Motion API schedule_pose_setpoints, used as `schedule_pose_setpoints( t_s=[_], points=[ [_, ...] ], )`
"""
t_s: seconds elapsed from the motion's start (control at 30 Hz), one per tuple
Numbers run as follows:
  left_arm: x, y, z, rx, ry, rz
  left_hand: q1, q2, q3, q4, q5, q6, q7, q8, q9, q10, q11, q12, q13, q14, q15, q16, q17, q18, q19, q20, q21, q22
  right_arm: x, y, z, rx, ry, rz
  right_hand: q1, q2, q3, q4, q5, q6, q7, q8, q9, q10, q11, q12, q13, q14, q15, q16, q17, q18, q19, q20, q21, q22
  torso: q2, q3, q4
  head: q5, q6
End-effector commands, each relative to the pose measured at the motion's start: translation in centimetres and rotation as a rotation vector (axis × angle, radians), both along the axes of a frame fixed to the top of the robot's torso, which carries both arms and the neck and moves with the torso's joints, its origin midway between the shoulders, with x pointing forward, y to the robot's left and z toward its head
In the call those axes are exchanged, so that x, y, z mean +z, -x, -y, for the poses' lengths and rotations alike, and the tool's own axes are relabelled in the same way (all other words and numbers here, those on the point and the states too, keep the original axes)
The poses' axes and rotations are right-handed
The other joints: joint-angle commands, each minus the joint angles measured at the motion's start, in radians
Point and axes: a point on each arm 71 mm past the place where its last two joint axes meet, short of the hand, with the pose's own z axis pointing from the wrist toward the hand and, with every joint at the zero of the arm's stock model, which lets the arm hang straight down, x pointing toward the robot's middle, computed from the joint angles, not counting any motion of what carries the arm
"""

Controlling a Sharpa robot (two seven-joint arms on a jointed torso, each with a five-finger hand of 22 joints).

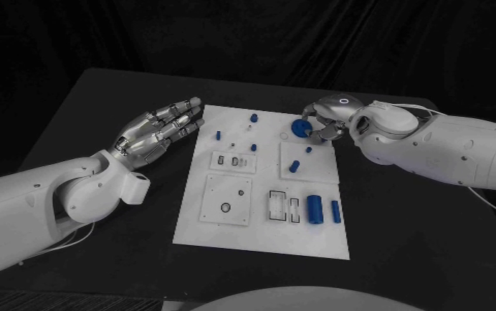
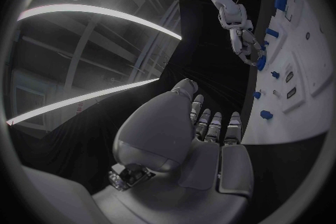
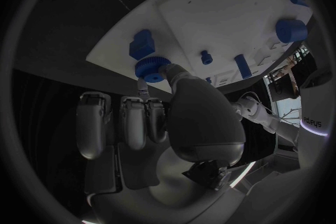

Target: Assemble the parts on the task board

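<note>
Right hand (image 1: 329,121) pinches blue gear (image 1: 301,127) over board's (image 1: 264,236) far right edge; left hand (image 1: 160,132) spread, empty, off left edge. Best lowered level onto peg.

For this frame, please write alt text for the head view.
The right hand pinches a round blue part over the far edge of the white task board. The left hand hovers open beside the board's left edge.

Dim, colourless light; fisheye-bent wrist views.
</note>
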Motion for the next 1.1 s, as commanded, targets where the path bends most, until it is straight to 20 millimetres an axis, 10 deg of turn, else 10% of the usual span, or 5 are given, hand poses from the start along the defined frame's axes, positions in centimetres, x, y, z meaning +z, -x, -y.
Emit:
schedule_pose_setpoints(
  t_s=[0.03,1.1],
  points=[
    [0.0,0.1,0.1,-0.014,0.011,0.002,-0.002,0.001,0.006,0.002,-0.003,-0.002,0.003,0.004,0.0,-0.001,0.005,0.004,0.0,-0.002,0.007,0.003,0.001,0.011,-0.002,0.007,0.003,0.001,-0.2,0.7,-0.4,0.029,-0.012,0.001,-0.014,0.0,0.005,-0.001,-0.007,0.042,-0.031,0.103,0.103,0.105,-0.006,0.004,0.263,0.098,-0.01,-0.007,0.238,-0.016,0.053,-0.008,0.005,0.21,0.0,0.0,0.0004,-0.003,-0.001],
    [-0.2,0.1,0.1,-0.021,0.003,-0.01,-0.002,0.003,0.015,0.0,-0.003,-0.001,0.004,0.005,0.001,-0.001,0.006,0.008,0.0,-0.002,0.007,0.003,0.001,0.011,-0.002,0.007,0.003,0.001,1.1,0.3,-4.0,0.079,-0.068,0.002,-0.03,-0.004,0.014,0.002,-0.058,0.046,-0.03,0.112,0.116,0.105,-0.008,0.004,0.263,0.096,-0.012,-0.019,0.224,-0.019,0.06,-0.012,0.014,0.218,0.0,-0.001,0.0014,0.0,-0.007]
  ],
)
